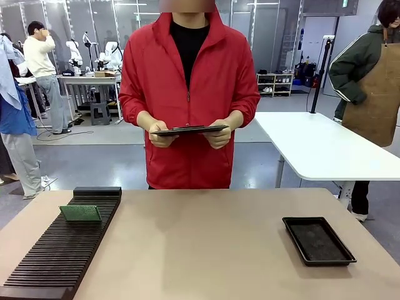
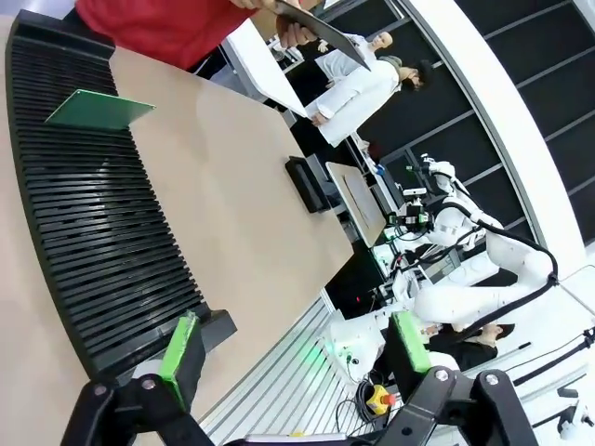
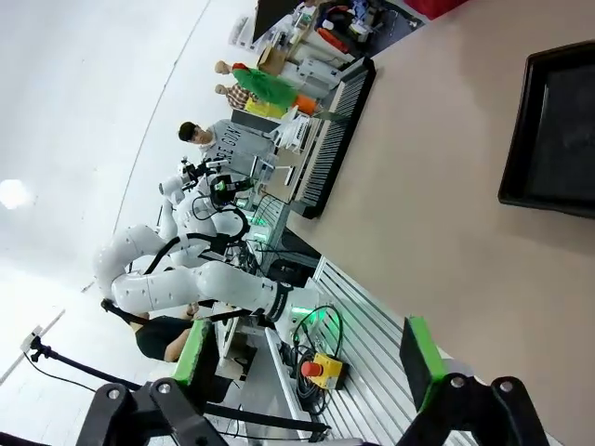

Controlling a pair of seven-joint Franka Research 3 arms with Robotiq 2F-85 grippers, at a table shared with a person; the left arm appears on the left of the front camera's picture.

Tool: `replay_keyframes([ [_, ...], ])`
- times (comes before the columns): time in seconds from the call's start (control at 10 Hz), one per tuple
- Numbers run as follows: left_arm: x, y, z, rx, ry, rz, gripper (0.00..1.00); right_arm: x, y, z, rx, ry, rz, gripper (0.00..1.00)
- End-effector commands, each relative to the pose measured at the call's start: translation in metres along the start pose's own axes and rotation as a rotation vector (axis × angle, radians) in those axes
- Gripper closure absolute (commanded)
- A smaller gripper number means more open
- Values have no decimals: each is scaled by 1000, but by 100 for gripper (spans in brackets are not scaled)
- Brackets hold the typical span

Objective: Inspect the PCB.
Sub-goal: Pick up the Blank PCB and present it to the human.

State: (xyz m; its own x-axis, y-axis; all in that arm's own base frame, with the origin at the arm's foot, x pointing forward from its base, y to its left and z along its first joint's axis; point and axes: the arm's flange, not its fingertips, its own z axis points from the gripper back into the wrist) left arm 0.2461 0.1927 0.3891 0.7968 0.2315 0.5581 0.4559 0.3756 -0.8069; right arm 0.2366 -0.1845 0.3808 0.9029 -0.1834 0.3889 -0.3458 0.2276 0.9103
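PCB (image 1: pixel 80 213) rests tilted on the slotted rack (image 1: pixel 62 250), well ahead of the left tool (image 2: pixel 295 342), near the rack's far end. Right tool (image 3: pixel 308 355) and left tool are both spread wide, holding nothing. Tray (image 3: pixel 558 130) lies on the desk (image 1: pixel 200 250) ahead of the right tool. Person beyond holds a dark board (image 1: pixel 189 130) in both hands.
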Motion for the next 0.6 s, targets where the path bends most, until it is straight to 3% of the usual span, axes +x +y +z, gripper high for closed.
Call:
replay_keyframes([
  [0.0, -9, -10, -22, 31, -45, 22, 0, -34, 15, -50, -28, 18, 58, 0],
  [0.1, 0, 0, 0, 0, 0, 0, 0, 0, 0, 0, 0, 0, 0, 0],
  [0.5, 0, 0, 0, 0, 0, 0, 0, 0, 0, 0, 0, 0, 0, 0],
])
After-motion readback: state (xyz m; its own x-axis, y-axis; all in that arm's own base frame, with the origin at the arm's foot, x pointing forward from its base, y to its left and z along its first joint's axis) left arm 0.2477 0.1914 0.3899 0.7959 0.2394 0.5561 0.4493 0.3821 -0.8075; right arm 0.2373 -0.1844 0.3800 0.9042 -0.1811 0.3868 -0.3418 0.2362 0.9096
